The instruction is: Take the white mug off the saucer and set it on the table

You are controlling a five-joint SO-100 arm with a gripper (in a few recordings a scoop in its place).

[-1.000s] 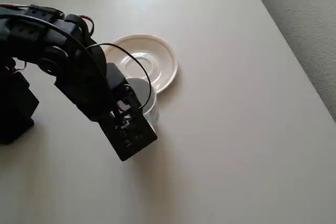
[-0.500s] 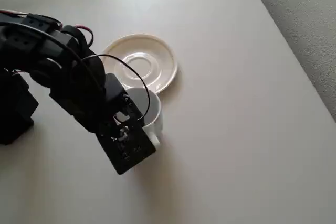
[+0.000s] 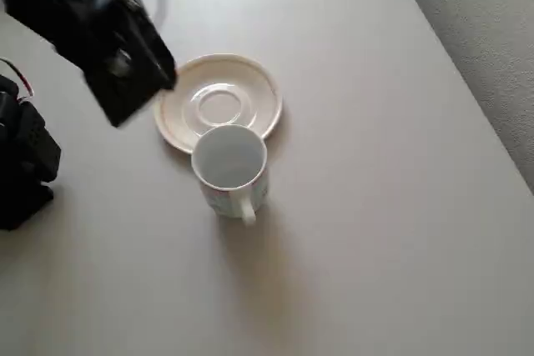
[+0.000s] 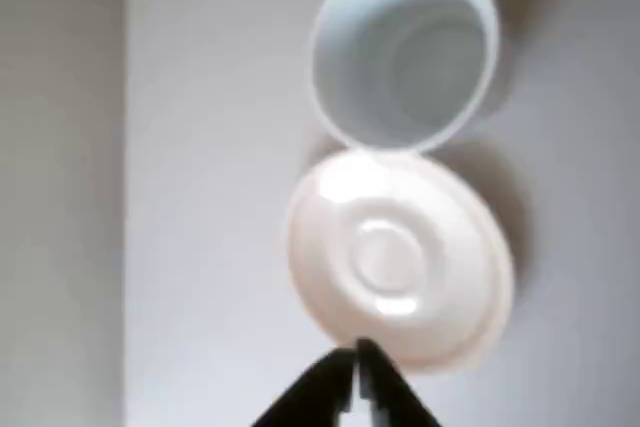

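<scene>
The beige desk (image 3: 375,206) carries the saucer (image 3: 219,103), bare, with the white mug (image 3: 231,166) standing upright on the desk just beside it, the mug's rim overlapping the saucer's near edge in the overhead view and its handle pointing away from the saucer. The black arm (image 3: 92,31) hangs blurred above the desk to the left of the saucer, apart from both pieces. In the wrist view the end effector (image 4: 355,372) holds nothing, its two dark tips drawn together to a thin slit over the saucer's rim.
</scene>
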